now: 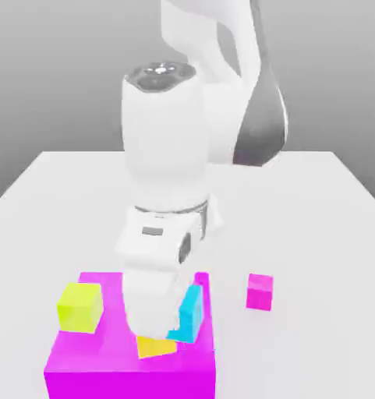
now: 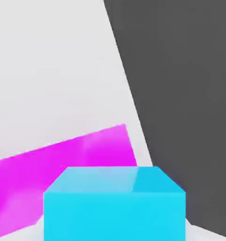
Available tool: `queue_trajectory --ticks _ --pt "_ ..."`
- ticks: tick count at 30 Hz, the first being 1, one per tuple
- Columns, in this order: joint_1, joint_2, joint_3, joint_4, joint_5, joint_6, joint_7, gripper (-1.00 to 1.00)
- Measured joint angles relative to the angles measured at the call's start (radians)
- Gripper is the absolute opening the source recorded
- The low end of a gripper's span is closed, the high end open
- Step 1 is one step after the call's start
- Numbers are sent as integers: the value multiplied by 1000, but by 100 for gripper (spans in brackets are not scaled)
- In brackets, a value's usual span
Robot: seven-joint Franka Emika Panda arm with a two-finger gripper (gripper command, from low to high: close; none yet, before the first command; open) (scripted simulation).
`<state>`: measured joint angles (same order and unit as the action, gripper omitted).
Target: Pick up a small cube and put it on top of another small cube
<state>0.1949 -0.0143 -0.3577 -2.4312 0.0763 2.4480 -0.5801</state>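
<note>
The small cyan cube (image 1: 192,312) sits right against the lower end of my gripper (image 1: 165,323), above the big magenta block (image 1: 128,370). It also looms large and close in the hand view (image 2: 114,207). Just below the hand, the small golden-yellow cube (image 1: 155,346) rests on the magenta block and is partly hidden by the hand. The cyan cube is a little above the golden-yellow one, toward the exterior view's right. I cannot tell whether the two touch.
A lime yellow-green cube (image 1: 79,306) stands on the magenta block at the exterior view's left. A small magenta cube (image 1: 260,291) lies on the white table (image 1: 315,234) to the right of the block. The table's edge meets the dark floor (image 2: 190,94) beyond.
</note>
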Motion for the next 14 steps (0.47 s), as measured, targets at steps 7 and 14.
queue_trajectory --ticks 7,14 --pt "-129 -110 -50 -54 -132 -77 88 -100" --pt "-130 -10 -54 -92 -86 50 50 100"
